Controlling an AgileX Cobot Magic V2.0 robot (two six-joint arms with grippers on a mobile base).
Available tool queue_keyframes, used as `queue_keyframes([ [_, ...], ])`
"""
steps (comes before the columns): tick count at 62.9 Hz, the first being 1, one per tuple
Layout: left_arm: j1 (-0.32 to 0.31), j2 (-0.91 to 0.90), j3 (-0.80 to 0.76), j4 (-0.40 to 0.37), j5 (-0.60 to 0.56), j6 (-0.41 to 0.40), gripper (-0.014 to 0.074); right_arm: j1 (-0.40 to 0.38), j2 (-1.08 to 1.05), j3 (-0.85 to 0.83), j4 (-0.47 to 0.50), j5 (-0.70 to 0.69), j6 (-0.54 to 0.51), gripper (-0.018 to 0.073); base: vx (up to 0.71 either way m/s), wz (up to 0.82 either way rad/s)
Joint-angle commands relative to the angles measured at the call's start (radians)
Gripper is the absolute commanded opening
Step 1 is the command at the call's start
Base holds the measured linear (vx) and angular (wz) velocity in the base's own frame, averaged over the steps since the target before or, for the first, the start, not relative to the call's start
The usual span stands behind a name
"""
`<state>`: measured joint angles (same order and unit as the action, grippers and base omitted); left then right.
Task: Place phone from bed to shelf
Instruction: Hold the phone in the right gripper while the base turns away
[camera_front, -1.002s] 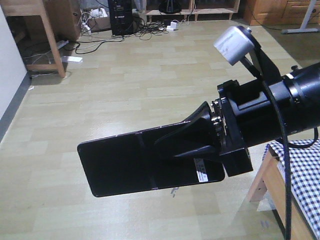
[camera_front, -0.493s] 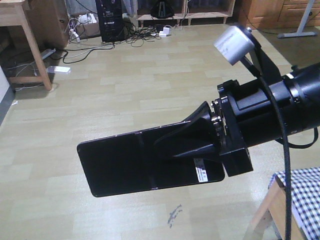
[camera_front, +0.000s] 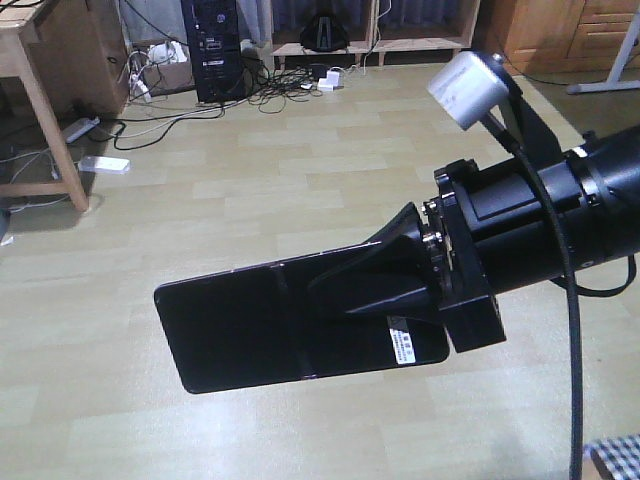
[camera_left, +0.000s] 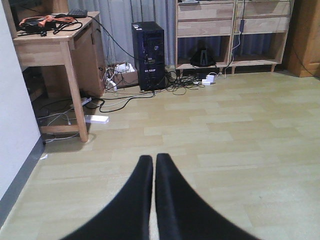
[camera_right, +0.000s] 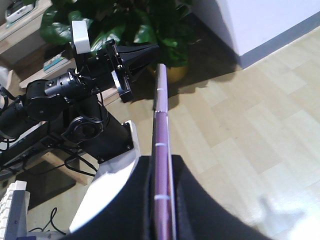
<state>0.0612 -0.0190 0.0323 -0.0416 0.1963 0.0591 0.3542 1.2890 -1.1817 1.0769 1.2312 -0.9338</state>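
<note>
The glossy black phone (camera_front: 240, 335) hangs with a long edge down over the floor, with my right gripper (camera_front: 335, 285) shut on its stickered end. In the right wrist view the phone (camera_right: 161, 110) shows edge-on, a pinkish strip pinched between the black fingers (camera_right: 135, 200) of the right gripper (camera_right: 161, 167). My left gripper (camera_left: 154, 159) is shut with nothing in it, and it also shows past the phone's tip as the left gripper (camera_right: 147, 50). Only a corner of the checked bed (camera_front: 618, 460) is visible at the bottom right. The light-wood shelf (camera_left: 227, 35) stands against the far wall.
A wooden desk (camera_left: 60, 45) with cables on top stands at the left, and a black PC tower (camera_left: 149, 55) stands beside it. Cables and a power strip (camera_left: 96, 119) lie on the floor. A potted plant (camera_right: 145, 25) sits by the white wall.
The room has slid in the front view: the desk leg moved left, the far wall's furniture came lower, and the bed shrank to a corner. The right gripper and phone kept their pose.
</note>
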Motion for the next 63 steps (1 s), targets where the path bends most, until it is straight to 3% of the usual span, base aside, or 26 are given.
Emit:
queue_keyframes([
  [1, 0.0, -0.008, 0.007, -0.009, -0.07, 0.0, 0.0001, -0.003, -0.027, -0.025, 0.088, 0.055, -0.005, -0.0002, 0.4, 0.0],
  [63, 0.0, -0.008, 0.007, -0.009, -0.07, 0.0, 0.0001, -0.003, -0.027, -0.025, 0.088, 0.055, -0.005, -0.0002, 0.41, -0.1],
])
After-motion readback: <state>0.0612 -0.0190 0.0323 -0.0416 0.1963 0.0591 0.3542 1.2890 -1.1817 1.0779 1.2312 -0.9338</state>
